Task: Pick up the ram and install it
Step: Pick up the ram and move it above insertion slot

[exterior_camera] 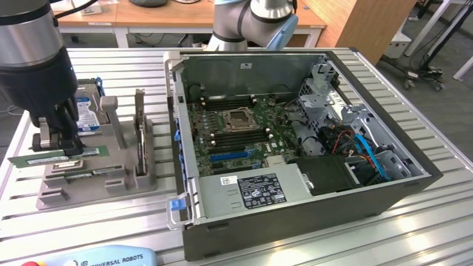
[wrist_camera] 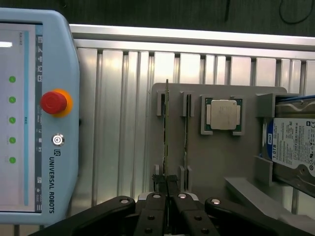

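The ram (exterior_camera: 44, 159), a long thin green stick, sits between my gripper's (exterior_camera: 63, 149) black fingers, level and just over the grey holder (exterior_camera: 111, 177) at the exterior view's left. In the wrist view I see the ram edge-on (wrist_camera: 167, 142), a thin line running away from the gripper (wrist_camera: 167, 189), whose jaws are shut on it. Beside it, a second green stick (wrist_camera: 186, 137) stands in the holder's neighbouring slot. The open computer case (exterior_camera: 296, 221) lies to the exterior view's right, its green motherboard (exterior_camera: 214, 141) showing long memory slots around the processor socket (exterior_camera: 238, 118).
The holder also carries a square silver processor chip (wrist_camera: 224, 114) and a hard drive (wrist_camera: 293, 147) with a blue label. A blue and grey teach pendant (wrist_camera: 39, 113) with a red stop button lies on the slatted aluminium table (exterior_camera: 414, 233) near the holder. The case walls stand above the motherboard.
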Available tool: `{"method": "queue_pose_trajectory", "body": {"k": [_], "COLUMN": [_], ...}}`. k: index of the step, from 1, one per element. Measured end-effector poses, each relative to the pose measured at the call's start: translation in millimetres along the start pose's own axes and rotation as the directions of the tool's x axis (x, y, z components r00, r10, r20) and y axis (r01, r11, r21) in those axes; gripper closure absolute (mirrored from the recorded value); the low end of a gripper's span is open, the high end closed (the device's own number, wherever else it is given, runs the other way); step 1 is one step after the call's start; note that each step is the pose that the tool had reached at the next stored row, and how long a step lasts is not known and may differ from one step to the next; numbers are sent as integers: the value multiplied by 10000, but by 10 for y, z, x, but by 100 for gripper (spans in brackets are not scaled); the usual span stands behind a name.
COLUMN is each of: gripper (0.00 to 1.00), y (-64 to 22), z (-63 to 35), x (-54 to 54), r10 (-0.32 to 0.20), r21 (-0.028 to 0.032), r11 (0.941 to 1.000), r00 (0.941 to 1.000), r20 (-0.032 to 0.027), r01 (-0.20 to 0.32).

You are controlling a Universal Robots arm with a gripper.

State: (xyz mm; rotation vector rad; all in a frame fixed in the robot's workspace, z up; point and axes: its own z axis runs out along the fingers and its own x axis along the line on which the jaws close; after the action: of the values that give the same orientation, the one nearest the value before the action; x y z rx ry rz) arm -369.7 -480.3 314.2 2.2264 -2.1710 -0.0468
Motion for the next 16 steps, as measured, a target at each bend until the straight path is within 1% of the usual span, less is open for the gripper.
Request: {"method": "queue_pose_trajectory", "body": {"k": [16], "gripper": [88], "y": [9], "z": [-211], "x": [0], "r10": [0], "r21": [1], "r11": [10000], "r00": [10000], "r20": [0], "r01": [0]}}
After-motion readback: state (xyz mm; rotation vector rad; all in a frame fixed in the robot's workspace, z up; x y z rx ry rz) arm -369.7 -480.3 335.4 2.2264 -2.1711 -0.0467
